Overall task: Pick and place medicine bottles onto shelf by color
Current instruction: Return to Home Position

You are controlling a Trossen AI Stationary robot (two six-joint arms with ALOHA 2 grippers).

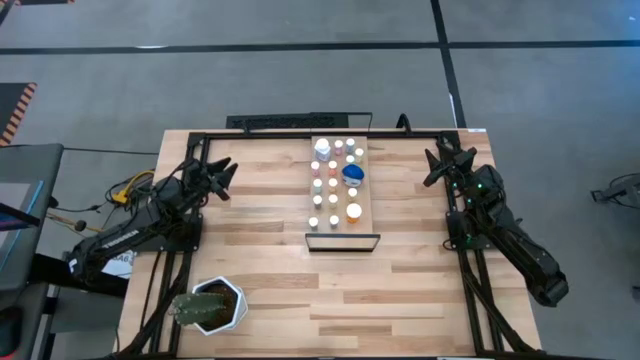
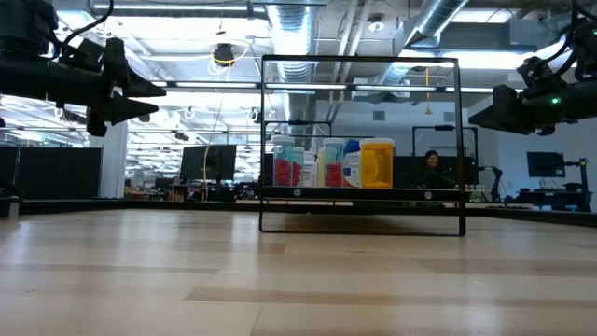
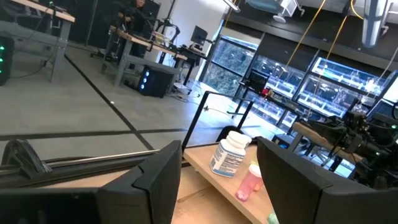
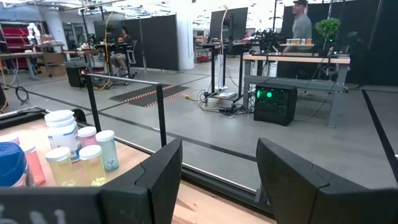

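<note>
The medicine bottles stand upright in rows on the shelf, a light-wood board at the middle of the table with a thin dark frame at its near end. A wider blue bottle stands among them. In the low view the bottles show inside the frame. My left gripper hovers open above the table's far left part, left of the shelf. My right gripper hovers open at the far right, right of the shelf. Both are empty.
A white hexagonal plant pot stands at the table's near left corner. A dark rail runs along the table's far edge. Bare tabletop lies between the shelf and the near edge.
</note>
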